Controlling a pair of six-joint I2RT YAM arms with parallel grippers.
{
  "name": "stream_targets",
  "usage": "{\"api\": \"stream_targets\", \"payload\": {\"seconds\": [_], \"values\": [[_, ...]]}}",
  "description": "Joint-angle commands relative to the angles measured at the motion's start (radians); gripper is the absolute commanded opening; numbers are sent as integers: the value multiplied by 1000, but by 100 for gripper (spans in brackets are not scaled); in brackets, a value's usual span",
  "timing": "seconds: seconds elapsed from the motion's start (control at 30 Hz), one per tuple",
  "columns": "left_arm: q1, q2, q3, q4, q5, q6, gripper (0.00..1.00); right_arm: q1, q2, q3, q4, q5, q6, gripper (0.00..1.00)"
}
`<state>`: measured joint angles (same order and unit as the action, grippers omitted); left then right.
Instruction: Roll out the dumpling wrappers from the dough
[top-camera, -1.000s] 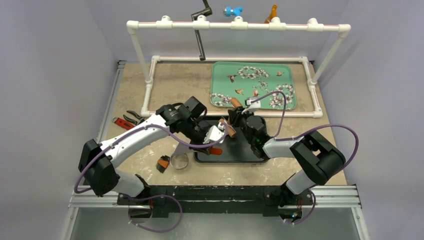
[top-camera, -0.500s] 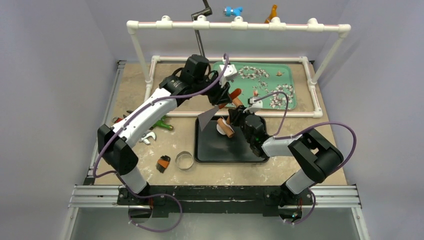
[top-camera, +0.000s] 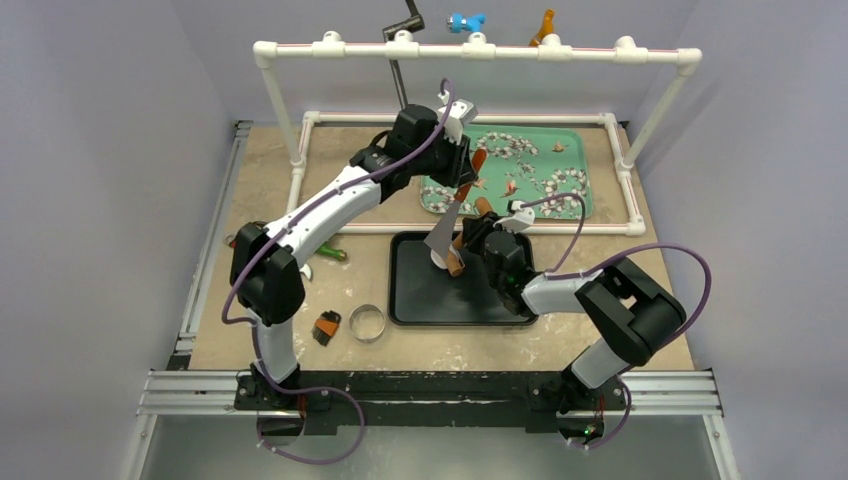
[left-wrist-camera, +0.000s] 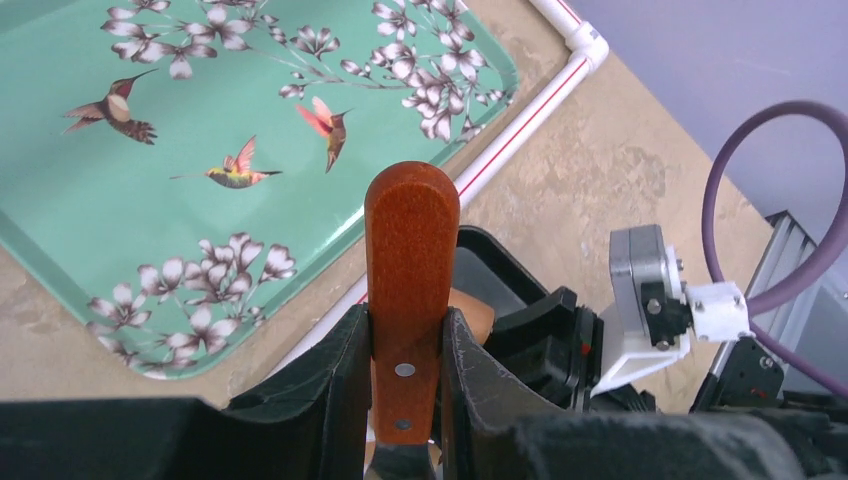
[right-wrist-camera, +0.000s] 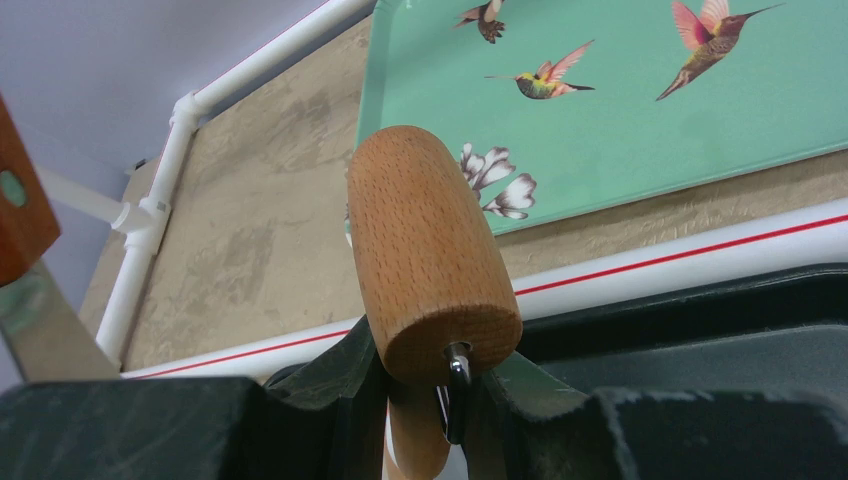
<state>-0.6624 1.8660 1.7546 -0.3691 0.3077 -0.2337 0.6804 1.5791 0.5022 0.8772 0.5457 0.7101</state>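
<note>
A black tray (top-camera: 440, 300) lies mid-table. At its far left edge a small white patch of dough (top-camera: 437, 259) shows, mostly covered, so I cannot tell whether it is a flat dumpling wrapper. My left gripper (top-camera: 462, 165) (left-wrist-camera: 408, 370) is raised over the table's back, shut on the red-brown handle of a scraper (left-wrist-camera: 410, 250). The scraper's metal blade (top-camera: 441, 235) hangs toward the dough. My right gripper (top-camera: 484, 240) (right-wrist-camera: 440, 400) is shut on the handle of a wooden roller (right-wrist-camera: 430, 260) (top-camera: 458, 262), which rests by the dough.
A green flower-and-hummingbird tray (top-camera: 535, 185) (left-wrist-camera: 150, 200) sits behind the black tray, inside a white PVC frame (top-camera: 478, 50) with tools hanging from it. A metal ring cutter (top-camera: 368, 322) and a small black-orange item (top-camera: 326, 327) lie front left. Hand tools (top-camera: 328, 250) lie further left.
My left arm has swung from the black tray's near-left side up to the back, lifting the scraper so its blade now hangs over the tray's far-left edge. The right gripper has barely moved.
</note>
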Motion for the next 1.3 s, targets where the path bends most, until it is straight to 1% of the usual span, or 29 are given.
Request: {"api": "stream_targets", "payload": {"seconds": [0.0,0.17,0.33,0.6,0.83,0.9,1.27], "values": [[0,41,64,111,15,-108,0,6,-8,22,-132,75,40,0],[4,74,28,168,21,-79,0,6,-21,13,-125,70,45,0],[3,77,-41,233,59,-62,0,6,-14,13,-105,53,41,0],[6,78,-127,313,63,-19,0,5,-38,16,-106,31,35,0],[18,93,-158,354,72,20,0,5,-60,14,-111,7,40,0],[20,91,-180,397,74,32,0,5,-71,12,-112,2,40,0],[33,68,-273,424,85,83,0,4,-115,3,-118,24,20,0]]}}
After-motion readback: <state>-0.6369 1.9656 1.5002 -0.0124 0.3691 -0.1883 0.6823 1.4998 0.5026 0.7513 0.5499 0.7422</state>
